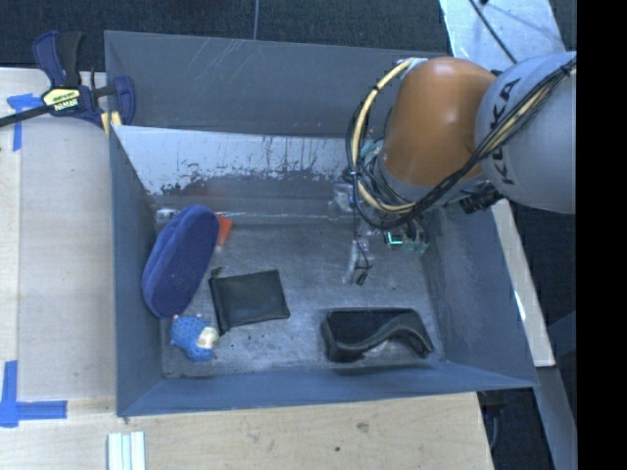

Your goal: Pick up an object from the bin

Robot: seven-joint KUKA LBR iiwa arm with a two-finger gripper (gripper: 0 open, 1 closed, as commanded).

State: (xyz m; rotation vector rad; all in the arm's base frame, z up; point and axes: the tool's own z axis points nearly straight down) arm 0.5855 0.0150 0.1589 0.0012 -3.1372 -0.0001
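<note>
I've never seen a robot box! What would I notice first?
Probably the robot arm's orange cover at the upper right, with its gripper hanging over bare floor near the middle of the bin. Next, the blue oval pouch by the left wall, and a flat black wallet beside it.

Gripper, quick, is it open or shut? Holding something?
Gripper: cannot be told whether open or shut; it hangs over a bare patch of the bin floor.

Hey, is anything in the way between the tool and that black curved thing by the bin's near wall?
Nothing visible. Only bare bin floor lies between the tool and the black curved thing; the flat black square sits off to the view's left.
</note>
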